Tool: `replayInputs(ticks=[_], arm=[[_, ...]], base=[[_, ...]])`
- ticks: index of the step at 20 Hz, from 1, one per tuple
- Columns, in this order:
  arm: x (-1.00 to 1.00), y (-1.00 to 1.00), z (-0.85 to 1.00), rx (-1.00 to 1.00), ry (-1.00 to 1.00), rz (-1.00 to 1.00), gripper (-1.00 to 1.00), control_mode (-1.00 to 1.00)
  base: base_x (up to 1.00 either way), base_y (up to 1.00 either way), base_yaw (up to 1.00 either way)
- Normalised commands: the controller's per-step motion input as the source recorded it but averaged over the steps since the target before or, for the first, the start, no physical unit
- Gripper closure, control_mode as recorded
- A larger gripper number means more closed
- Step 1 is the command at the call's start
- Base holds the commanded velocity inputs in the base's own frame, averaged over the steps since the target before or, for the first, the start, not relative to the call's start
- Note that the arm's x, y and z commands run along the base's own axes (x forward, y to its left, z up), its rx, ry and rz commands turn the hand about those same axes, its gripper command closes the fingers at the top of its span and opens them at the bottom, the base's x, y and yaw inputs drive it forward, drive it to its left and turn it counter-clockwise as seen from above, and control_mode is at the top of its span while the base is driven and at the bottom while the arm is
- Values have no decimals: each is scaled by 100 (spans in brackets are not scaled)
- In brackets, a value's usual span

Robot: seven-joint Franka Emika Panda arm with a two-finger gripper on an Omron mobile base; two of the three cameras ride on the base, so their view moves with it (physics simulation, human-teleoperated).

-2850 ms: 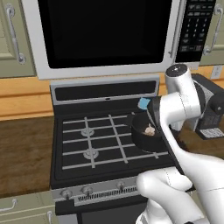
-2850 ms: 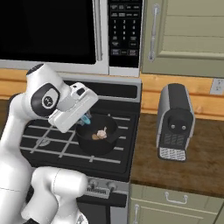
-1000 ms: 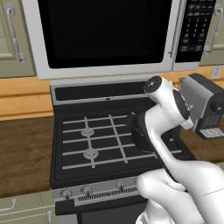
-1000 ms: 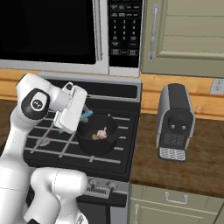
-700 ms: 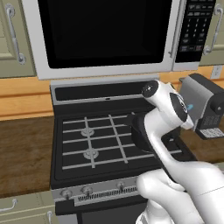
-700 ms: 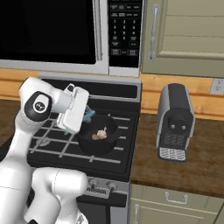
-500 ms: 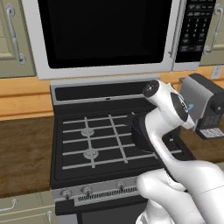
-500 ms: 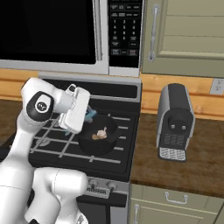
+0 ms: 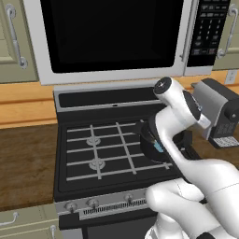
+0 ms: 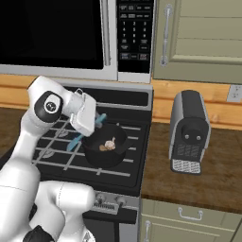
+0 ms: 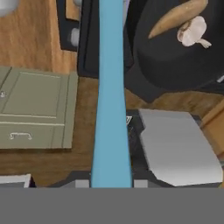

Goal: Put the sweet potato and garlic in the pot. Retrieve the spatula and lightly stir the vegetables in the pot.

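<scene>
In the pot (image 10: 105, 150) on the stove we already see the sweet potato (image 11: 175, 18) and the garlic (image 11: 191, 31) touching. Our gripper (image 10: 84, 124) is clamped on the spatula (image 11: 110, 96), just beside the pot. Only the stirring is left, we think.

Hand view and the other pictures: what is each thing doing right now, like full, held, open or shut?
Round black pot: on the stove, holding both vegetables.
Orange-brown sweet potato: inside the pot.
Off-white garlic bulb: inside the pot, beside the sweet potato.
Light blue spatula: held, outside the pot.
Pincer: shut on the spatula.
</scene>
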Motion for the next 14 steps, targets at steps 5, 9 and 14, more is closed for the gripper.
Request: replayInputs(ticks=[5,9,14], arm=[[20,-6,0,-11,0,25,100,-100],[18,-14,0,-10,0,27,100,-100],[36,0,0,-11,-2,19,100,-100]], base=[[0,0,0],[0,0,0],[0,0,0]])
